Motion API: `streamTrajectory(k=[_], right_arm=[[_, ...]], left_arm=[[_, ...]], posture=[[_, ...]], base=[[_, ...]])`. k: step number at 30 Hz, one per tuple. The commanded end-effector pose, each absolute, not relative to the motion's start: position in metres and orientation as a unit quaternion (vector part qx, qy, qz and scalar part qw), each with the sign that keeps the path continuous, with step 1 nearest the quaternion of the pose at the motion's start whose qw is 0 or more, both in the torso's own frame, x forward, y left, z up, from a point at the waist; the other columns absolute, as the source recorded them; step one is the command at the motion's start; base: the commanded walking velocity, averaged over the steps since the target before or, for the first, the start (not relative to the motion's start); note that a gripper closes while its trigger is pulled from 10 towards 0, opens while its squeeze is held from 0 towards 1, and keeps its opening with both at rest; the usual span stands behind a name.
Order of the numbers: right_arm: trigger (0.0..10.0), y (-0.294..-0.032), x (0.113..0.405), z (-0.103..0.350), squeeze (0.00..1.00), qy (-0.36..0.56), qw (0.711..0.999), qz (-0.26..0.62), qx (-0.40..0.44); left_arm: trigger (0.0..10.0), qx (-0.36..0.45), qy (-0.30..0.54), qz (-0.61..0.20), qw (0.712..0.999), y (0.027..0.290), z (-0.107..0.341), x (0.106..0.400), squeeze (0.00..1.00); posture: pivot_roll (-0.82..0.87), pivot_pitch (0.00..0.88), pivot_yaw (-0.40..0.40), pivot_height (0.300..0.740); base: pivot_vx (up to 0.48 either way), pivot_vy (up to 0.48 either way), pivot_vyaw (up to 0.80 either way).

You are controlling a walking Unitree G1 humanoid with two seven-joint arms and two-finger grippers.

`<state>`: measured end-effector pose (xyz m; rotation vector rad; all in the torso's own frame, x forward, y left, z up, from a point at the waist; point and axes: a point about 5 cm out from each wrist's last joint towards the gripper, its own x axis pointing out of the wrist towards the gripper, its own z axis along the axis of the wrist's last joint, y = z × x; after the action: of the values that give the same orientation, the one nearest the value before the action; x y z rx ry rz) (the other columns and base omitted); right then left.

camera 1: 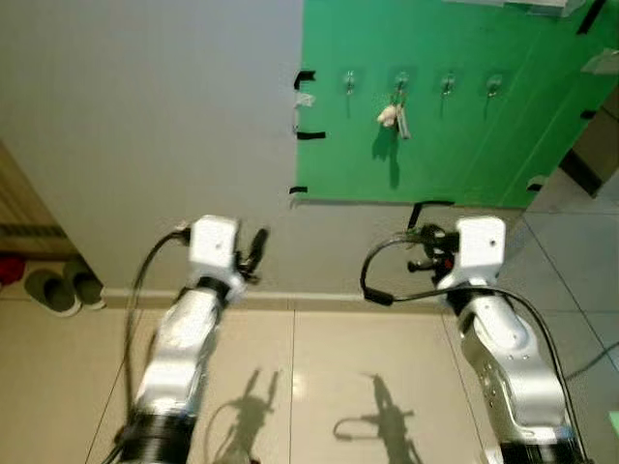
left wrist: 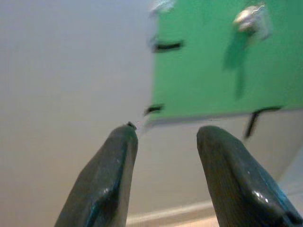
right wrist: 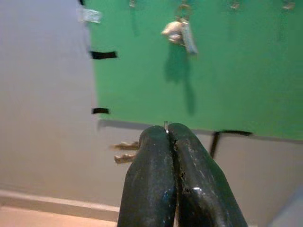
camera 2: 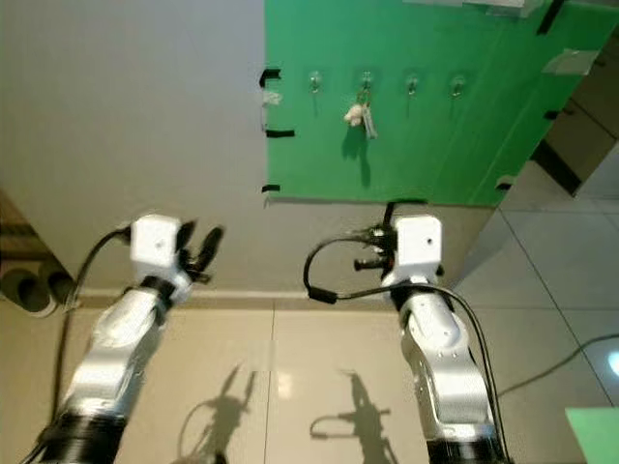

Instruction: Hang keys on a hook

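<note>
A bunch of keys [camera 1: 394,117] with a pale fob hangs from the second of several small hooks [camera 1: 399,81] on a green board [camera 1: 474,145] taped to the grey wall. Both arms are raised below the board, well short of it. My left gripper [camera 1: 254,247] is open and empty, pointing at the wall left of the board's lower corner; its fingers [left wrist: 113,161] stand apart. My right gripper [camera 1: 427,248] is shut on some other keys, under the board's lower edge. The right wrist view has the hanging keys [right wrist: 180,32] up ahead.
Grey-green slippers [camera 1: 63,288] and something red [camera 1: 8,267] lie by the wall at far left. Black tape strips [camera 1: 310,134] hold the board's edges. A baseboard [camera 1: 309,298] meets the tiled floor [camera 1: 309,387]. A darker doorway edge [camera 1: 595,155] stands at right.
</note>
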<state>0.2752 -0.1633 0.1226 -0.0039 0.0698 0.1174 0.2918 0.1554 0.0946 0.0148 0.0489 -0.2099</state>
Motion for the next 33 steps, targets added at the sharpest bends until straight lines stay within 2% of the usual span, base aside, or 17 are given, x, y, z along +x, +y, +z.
streamTrajectory(k=[1,9,25,33], right_arm=[[0.0,-0.160,0.275,0.128,0.00,0.022,0.998,0.063,-0.004],[0.0,-0.152,0.281,0.127,0.00,0.023,0.996,0.084,-0.007],[0.0,-0.154,0.289,0.128,0.00,0.016,0.997,0.078,-0.003],[0.0,-0.149,0.287,0.123,0.00,0.025,0.996,0.086,0.002]], left_arm=[[10.0,0.003,0.010,-0.096,0.995,0.157,0.105,0.293,0.00],[10.0,0.014,0.001,-0.099,0.995,0.142,0.116,0.297,0.00],[10.0,0.013,0.024,-0.080,0.996,0.148,0.114,0.298,0.00],[10.0,0.015,0.030,-0.082,0.996,0.148,0.113,0.298,0.00]], posture=[[-0.03,0.000,0.015,0.740],[-0.01,0.000,-0.002,0.740],[-0.01,0.000,0.022,0.740],[-0.01,0.000,0.024,0.740]], base=[[0.424,0.000,0.00],[0.424,0.000,0.00],[0.426,0.000,0.00],[0.411,0.245,0.00]])
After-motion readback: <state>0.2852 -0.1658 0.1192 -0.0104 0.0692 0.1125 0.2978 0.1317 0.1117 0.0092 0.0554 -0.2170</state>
